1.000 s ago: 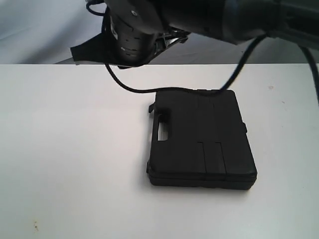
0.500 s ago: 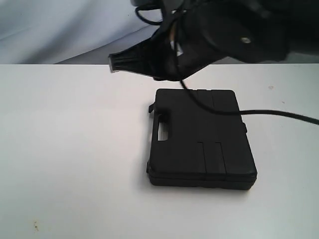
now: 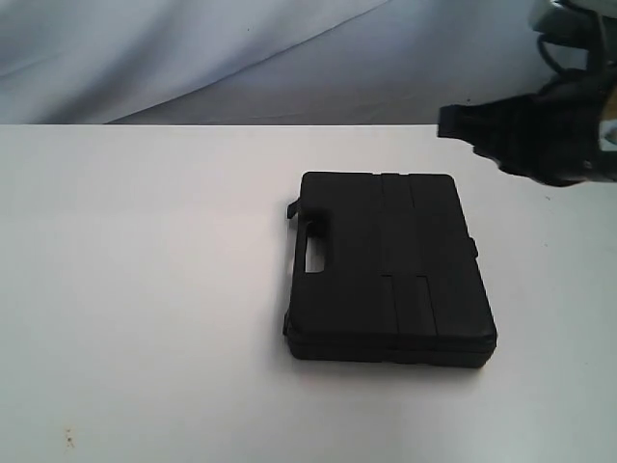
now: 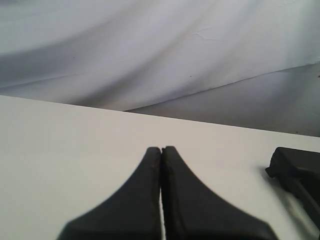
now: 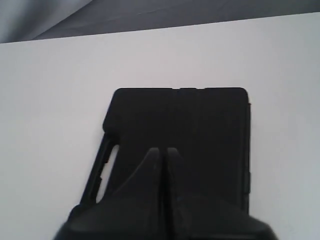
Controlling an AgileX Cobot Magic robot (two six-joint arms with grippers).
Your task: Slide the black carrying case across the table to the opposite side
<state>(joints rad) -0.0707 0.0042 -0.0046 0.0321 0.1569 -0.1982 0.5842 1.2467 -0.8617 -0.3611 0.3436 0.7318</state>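
The black carrying case (image 3: 390, 270) lies flat and closed near the middle of the white table (image 3: 145, 289), with its handle (image 3: 310, 253) facing left. My right gripper (image 3: 451, 122) hovers shut and empty above the table's back right, beyond the case's far right corner and pointing left. In the right wrist view the shut gripper (image 5: 163, 150) appears over the case lid (image 5: 200, 120) without gripping it. My left gripper (image 4: 161, 149) is shut and empty over bare table, and a corner of the case (image 4: 297, 167) shows off to one side. The exterior view does not show the left gripper.
A pale draped cloth (image 3: 193, 58) hangs behind the table's far edge. A few tiny specks (image 3: 68, 439) mark the tabletop near the front left. Wide bare tabletop lies left of the case.
The right arm has swung from the upper left, across behind the case, to the upper right. The case has not moved.
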